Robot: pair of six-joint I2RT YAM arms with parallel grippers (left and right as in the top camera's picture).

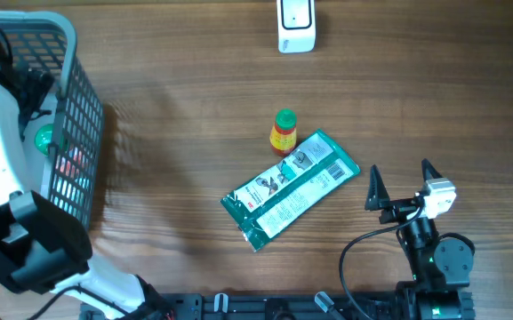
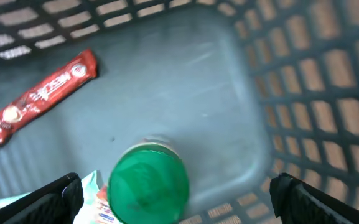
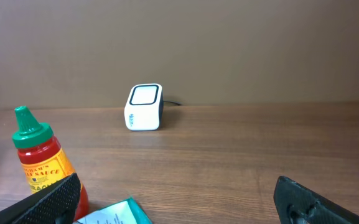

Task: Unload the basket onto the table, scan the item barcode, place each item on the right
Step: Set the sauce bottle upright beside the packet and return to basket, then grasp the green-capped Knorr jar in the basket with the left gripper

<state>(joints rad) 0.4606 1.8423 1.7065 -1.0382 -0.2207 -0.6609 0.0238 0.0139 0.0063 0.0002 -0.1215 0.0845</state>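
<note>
From above, a basket (image 1: 83, 133) stands at the left edge of the counter (image 1: 176, 107), and the left arm reaches down into it. A green packet (image 1: 290, 188) lies in the middle of the counter, with a sauce bottle (image 1: 283, 132) upright just beside its far end. The scanner (image 1: 296, 27) stands at the far edge, well apart from the basket. The right gripper (image 1: 404, 187) hangs near the right front corner, spread and empty.

In the left wrist view, the left gripper (image 2: 176, 186) is spread wide above a round green lid (image 2: 149, 183) on the basket floor and holds nothing. A red stick packet (image 2: 36, 99) lies apart from it. The item to scan is, I think, this lidded one. The lid is round, so it may slip, and a pale wrapper (image 2: 95, 199) touching it may be caught too.

In the right wrist view, the scanner faces the gripper. If the barcode is turned away from the scanner, it will not be read.
</note>
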